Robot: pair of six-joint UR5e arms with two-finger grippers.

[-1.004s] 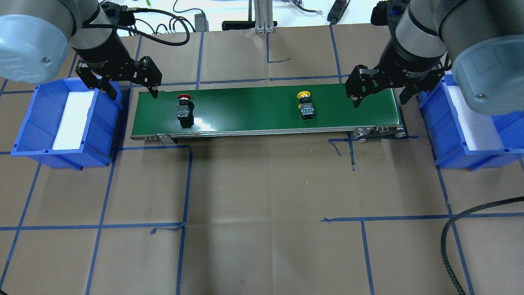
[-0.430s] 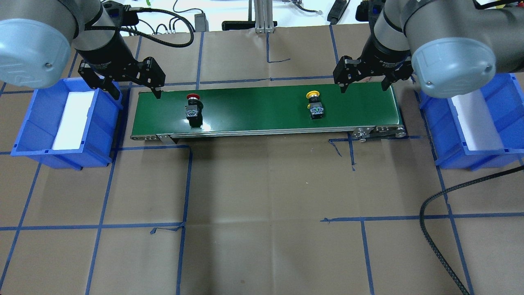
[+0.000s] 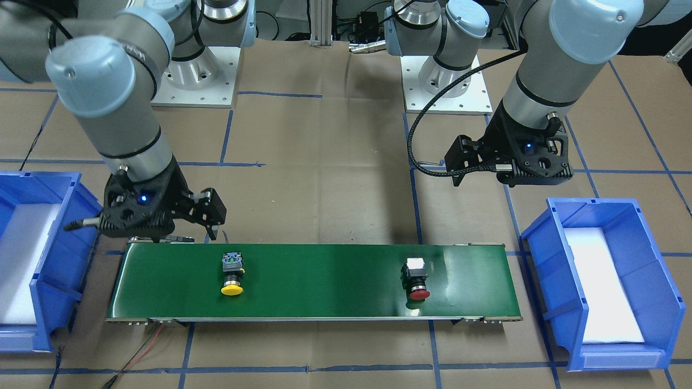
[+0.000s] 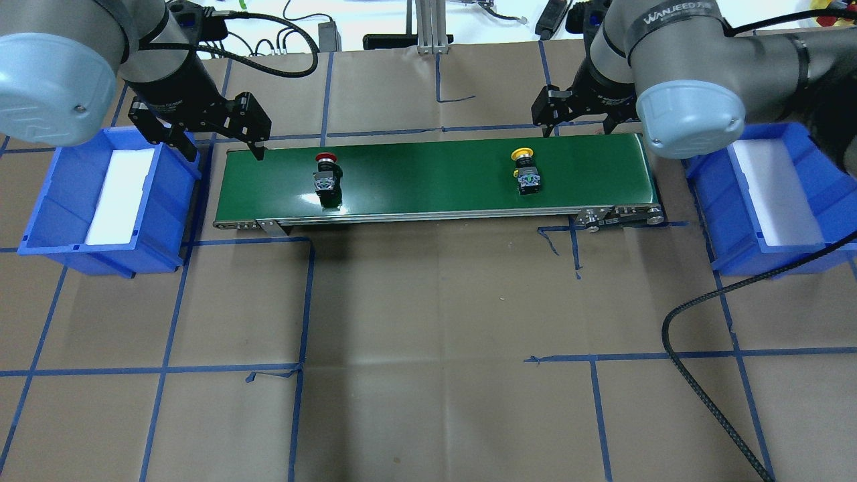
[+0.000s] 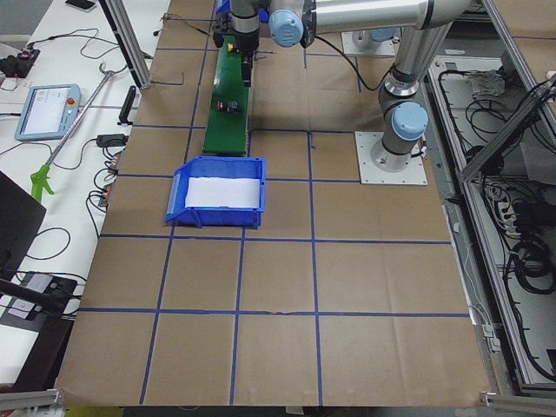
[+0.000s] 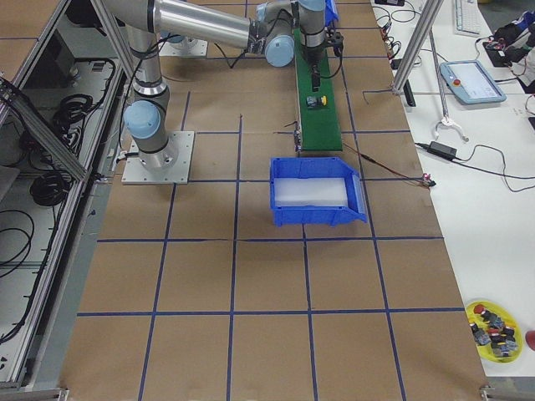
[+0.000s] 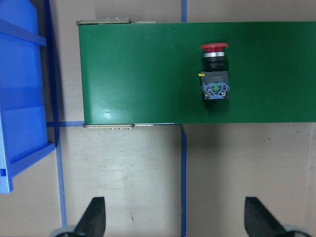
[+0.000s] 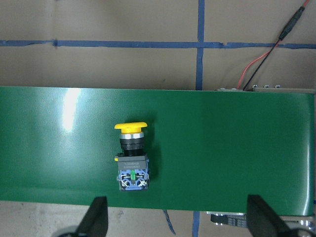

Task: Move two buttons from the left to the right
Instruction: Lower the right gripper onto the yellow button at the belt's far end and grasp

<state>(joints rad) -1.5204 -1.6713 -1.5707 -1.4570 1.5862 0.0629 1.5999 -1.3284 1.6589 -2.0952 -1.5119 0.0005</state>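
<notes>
The red-capped button [image 4: 326,175] lies on its side on the green conveyor belt [image 4: 428,175] near the belt's left end. It also shows in the left wrist view [image 7: 214,74]. The yellow-capped button [image 4: 525,173] lies on the belt's right part and shows in the right wrist view [image 8: 131,158]. My left gripper [image 4: 221,144] is open and empty, over the belt's far left corner, apart from the red button. My right gripper [image 4: 579,124] is open and empty, above the belt's far edge, just right of the yellow button.
A blue bin with a white liner [image 4: 167,221] stands left of the belt, another blue bin [image 4: 730,221] right of it. A black cable [image 4: 696,335] loops over the table at the right. Blue tape lines cross the brown table cover.
Both buttons have travelled to the right on the belt. My right arm has swung left and farther back, from the belt's right end to its far edge. My left gripper has hardly moved.
</notes>
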